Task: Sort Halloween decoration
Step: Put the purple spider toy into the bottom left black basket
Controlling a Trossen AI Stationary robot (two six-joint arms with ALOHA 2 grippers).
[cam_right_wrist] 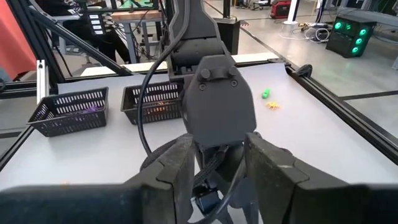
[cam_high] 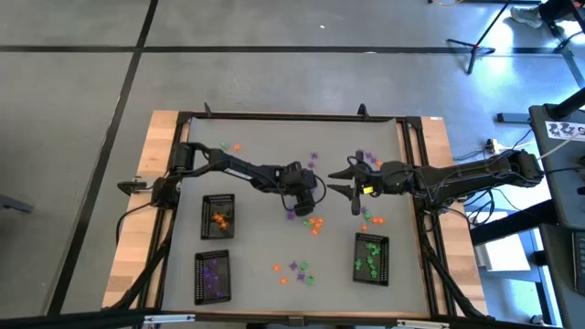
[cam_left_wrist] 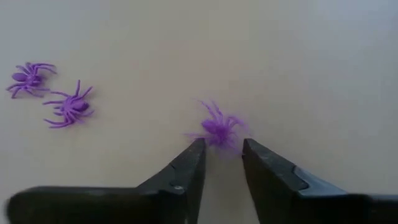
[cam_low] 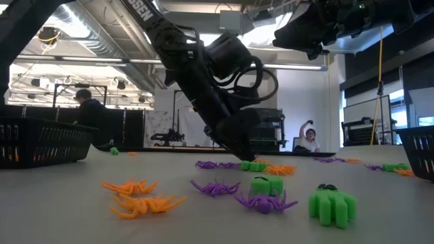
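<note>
In the left wrist view the left gripper (cam_left_wrist: 222,163) is nearest; its fingers are apart, w/ a purple spider (cam_left_wrist: 220,127) just beyond the tips, not held. Two other purple spiders (cam_left_wrist: 68,109) lie well apart from it. From above, this gripper (cam_high: 294,206) is near the bench (cam_high: 265,238) centre. The right gripper (cam_high: 352,187) hangs towards the right edge, fingers apart, empty. Orange, purple and green trinkets (cam_high: 294,270) lie near the front edge, others in the mesh trays (cam_high: 218,216).
</note>
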